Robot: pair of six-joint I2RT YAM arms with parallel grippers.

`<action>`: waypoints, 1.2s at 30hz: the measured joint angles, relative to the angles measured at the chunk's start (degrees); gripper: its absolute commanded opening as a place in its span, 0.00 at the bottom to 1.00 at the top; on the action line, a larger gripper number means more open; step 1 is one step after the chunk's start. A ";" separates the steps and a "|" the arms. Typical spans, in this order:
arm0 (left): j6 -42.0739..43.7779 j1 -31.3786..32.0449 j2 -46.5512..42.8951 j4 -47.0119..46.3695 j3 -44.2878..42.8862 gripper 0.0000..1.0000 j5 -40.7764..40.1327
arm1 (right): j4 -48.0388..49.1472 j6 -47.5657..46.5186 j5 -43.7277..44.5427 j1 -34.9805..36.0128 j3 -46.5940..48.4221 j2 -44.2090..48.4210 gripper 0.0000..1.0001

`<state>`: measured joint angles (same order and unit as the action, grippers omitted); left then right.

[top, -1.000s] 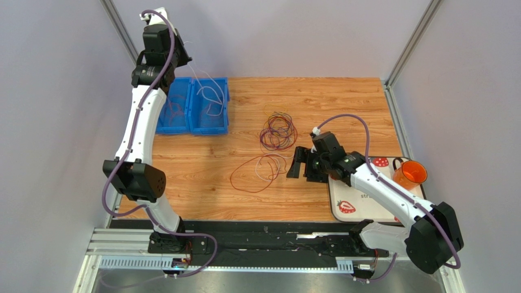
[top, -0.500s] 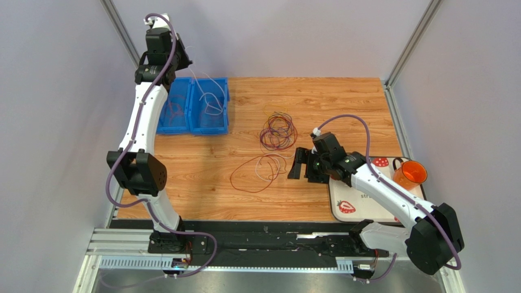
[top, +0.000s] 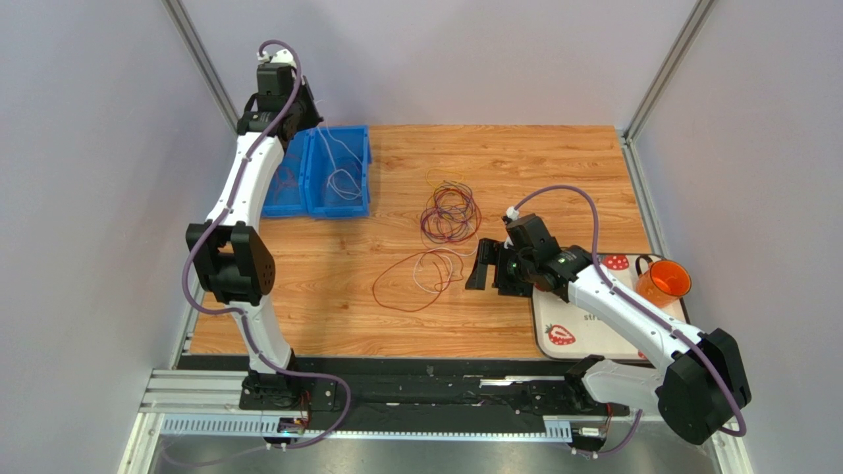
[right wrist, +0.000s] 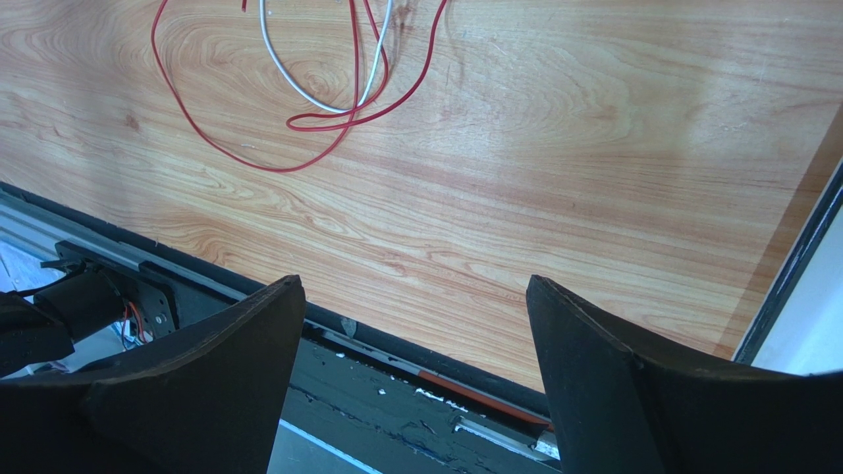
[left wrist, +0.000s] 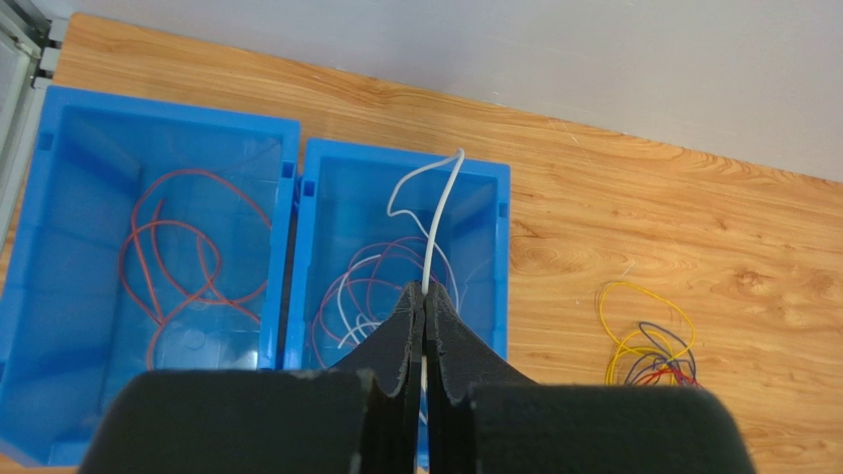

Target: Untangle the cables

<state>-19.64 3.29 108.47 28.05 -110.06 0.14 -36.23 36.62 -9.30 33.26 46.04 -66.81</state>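
From above: my left arm stretches tall and far back, with the left end effector (top: 295, 109) over the blue bins (top: 336, 210). A white cable (top: 343, 181) hangs from it into the right-hand bin. My right arm reaches low across the table (top: 554, 168), and the right end effector (top: 479, 267) sits just beside the red loop (top: 416, 281). A dark bundle (top: 450, 212) lies beyond.

Left wrist: fingers clenched on the white cable, which runs up and out over the bin of purple and white strands. Red cables lie in the other bin.

Right wrist: fingers spread wide, holding nothing, over the table's near edge, the red loop up ahead.
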 measured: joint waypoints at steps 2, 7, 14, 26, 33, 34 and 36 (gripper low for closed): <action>-0.04 0.00 0.09 -0.02 0.00 0.08 0.48 | 0.00 0.00 0.00 0.00 0.00 0.00 0.87; -0.46 0.02 0.09 0.22 -0.04 0.58 1.31 | 0.00 0.02 0.00 0.00 0.00 0.00 0.87; 0.87 1.53 0.28 6.29 -8.20 0.65 -1.14 | 0.02 0.02 -0.02 0.00 0.00 0.00 0.87; 1.77 10.14 -13.51 11.78 -1.22 0.62 -4.79 | 0.33 1.05 -0.28 0.61 0.02 -0.57 0.87; 1.29 21.62 -23.34 11.23 15.96 0.60 -6.34 | -0.09 0.79 0.44 0.70 1.68 -2.89 0.88; 0.92 23.41 -24.17 10.84 18.78 0.59 -6.34 | -0.44 0.52 1.11 0.70 2.45 -3.23 0.88; -0.02 26.29 -25.55 9.05 24.85 0.59 -6.16 | -1.36 -0.09 2.49 0.55 4.33 -3.58 0.88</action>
<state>-19.66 29.58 82.91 37.10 -85.21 -6.02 -37.58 36.53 -6.81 33.80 50.37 -70.39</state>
